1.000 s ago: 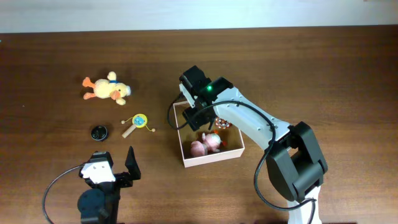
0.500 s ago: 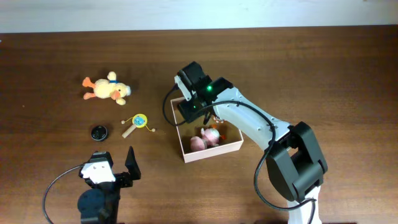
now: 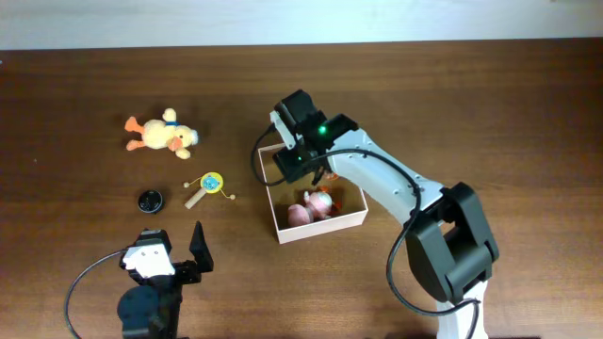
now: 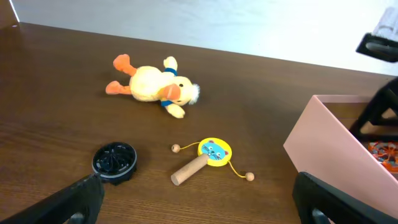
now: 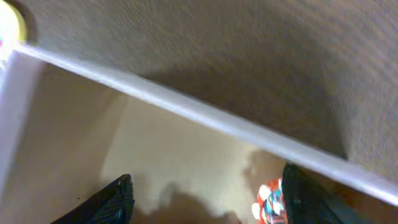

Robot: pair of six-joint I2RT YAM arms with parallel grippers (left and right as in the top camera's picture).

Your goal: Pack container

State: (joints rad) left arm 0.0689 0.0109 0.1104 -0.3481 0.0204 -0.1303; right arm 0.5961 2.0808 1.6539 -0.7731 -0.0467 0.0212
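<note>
1. Fingers (image 5: 121, 196) of the right gripper (image 5: 205, 198) are spread wide, with nothing between them that I can see. They hang low over the far left corner of the container (image 3: 325, 229), and its white rim cuts across the wrist view.
2. That container sits at mid-table, skewed to the table edge, and holds a pink plush (image 3: 303, 212) and a small orange toy (image 5: 268, 202).
3. My main worry is that a finger hooks the wall on the way out. Cardboard this light would probably slide or tip, so I'd rise straight up first.
4. Out to the left, well apart from the box, lie the rattle drum (image 4: 208, 158), black cap (image 4: 114, 160) and plush duck (image 4: 152, 84).
5. I'd expect the rattle's beaded strings to snag, and the low cap may skid out of a pinch.
6. I see the left gripper (image 4: 199, 186) wide open and empty, near the front edge — sending it in while the right arm hovers there risks a collision.
</note>
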